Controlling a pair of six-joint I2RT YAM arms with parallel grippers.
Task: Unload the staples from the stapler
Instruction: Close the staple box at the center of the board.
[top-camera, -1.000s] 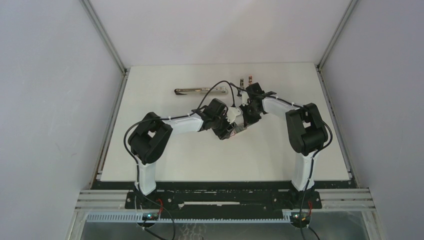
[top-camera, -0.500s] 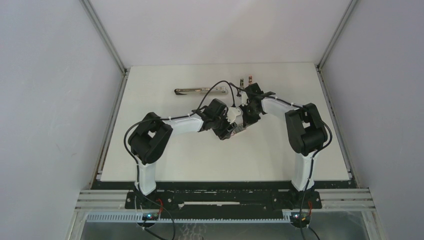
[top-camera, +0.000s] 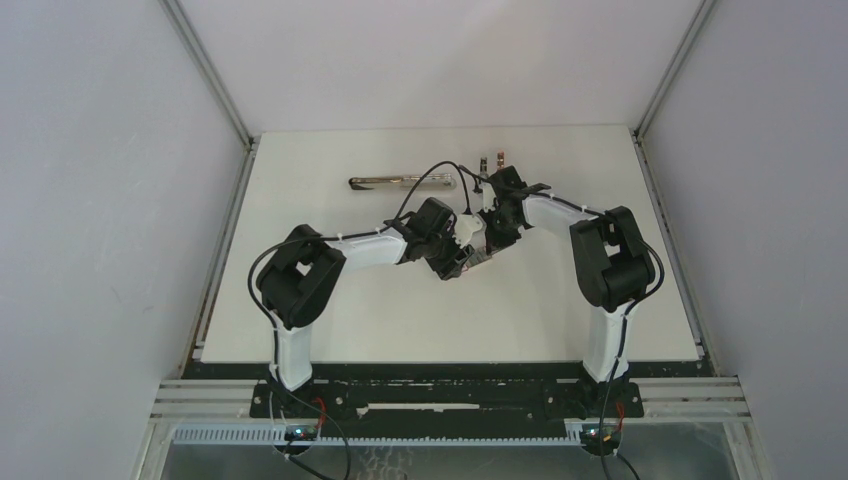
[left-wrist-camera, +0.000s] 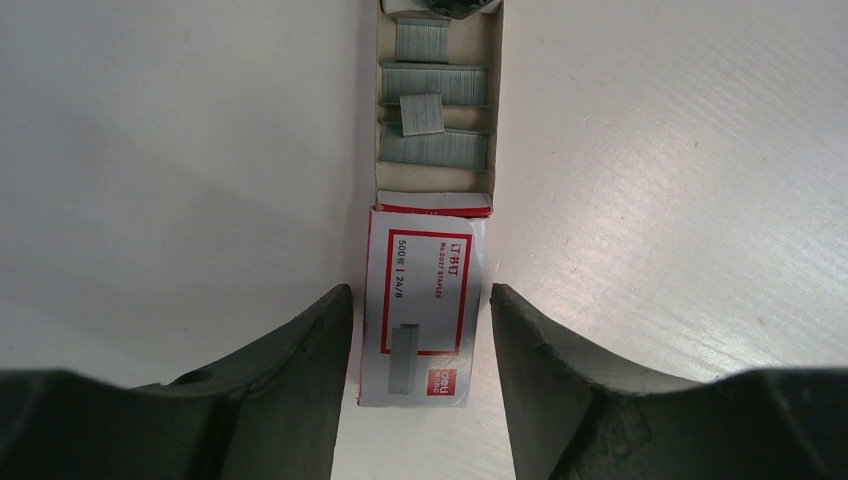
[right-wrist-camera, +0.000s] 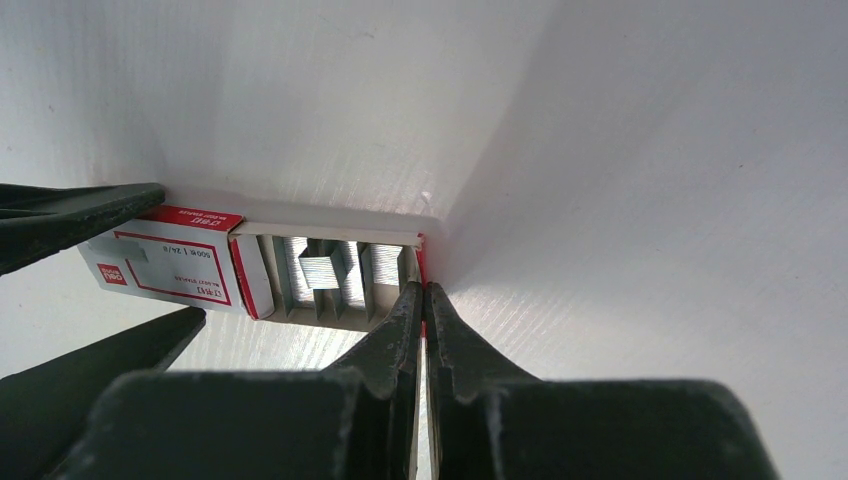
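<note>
Staples (left-wrist-camera: 435, 85): silver strips lie in the open tray (left-wrist-camera: 497, 60) of a staple box; one short strip sits askew on top of the others.
Sleeve (left-wrist-camera: 415, 350): red-and-white, slid partly off the tray, which leaves the contents open to you from above.
Left end effector (left-wrist-camera: 420, 295): part open astride the sleeve, not gripping it, probably to anchor the box.
Right end effector (right-wrist-camera: 422, 290): clenched, tips at the tray's far end wall; you cannot tell whether cardboard is pinched between them.
Stapler (top-camera: 400, 182): lies well apart at the far side of the bench (top-camera: 330, 300), with neither arm on it.
</note>
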